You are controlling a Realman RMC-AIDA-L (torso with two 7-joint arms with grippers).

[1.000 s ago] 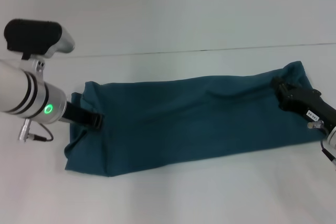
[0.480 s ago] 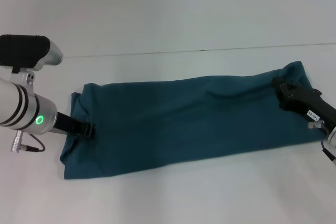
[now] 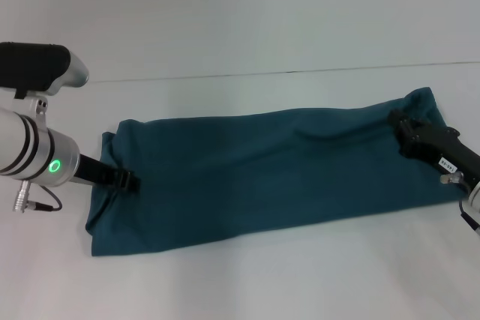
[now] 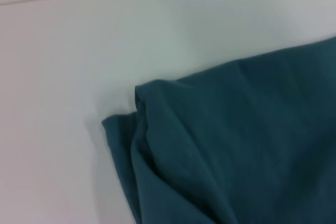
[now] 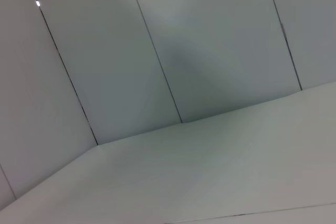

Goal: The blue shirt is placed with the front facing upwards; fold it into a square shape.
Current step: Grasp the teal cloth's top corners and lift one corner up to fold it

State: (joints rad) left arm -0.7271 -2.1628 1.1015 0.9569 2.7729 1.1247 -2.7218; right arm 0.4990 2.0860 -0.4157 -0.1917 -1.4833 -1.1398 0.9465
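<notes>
The blue shirt (image 3: 262,174) lies on the white table as a long dark teal strip running left to right; no lettering shows. My left gripper (image 3: 129,182) is low at the strip's left end, opening at the cloth there. The left wrist view shows a folded corner of the shirt (image 4: 220,150) with layered edges. My right gripper (image 3: 400,127) is at the strip's right end, shut on the bunched cloth near the far corner. The right wrist view shows no shirt, only wall panels and table.
The white table (image 3: 247,282) runs around the shirt, with its far edge (image 3: 247,74) against a pale wall. The left arm's silver body (image 3: 34,155) hangs over the table's left side. The right arm's black wrist (image 3: 450,155) is at the right edge.
My left gripper has moved left and slightly toward me, drawing the shirt's left end with it; the near left corner has shifted outward. The right gripper has stayed in place.
</notes>
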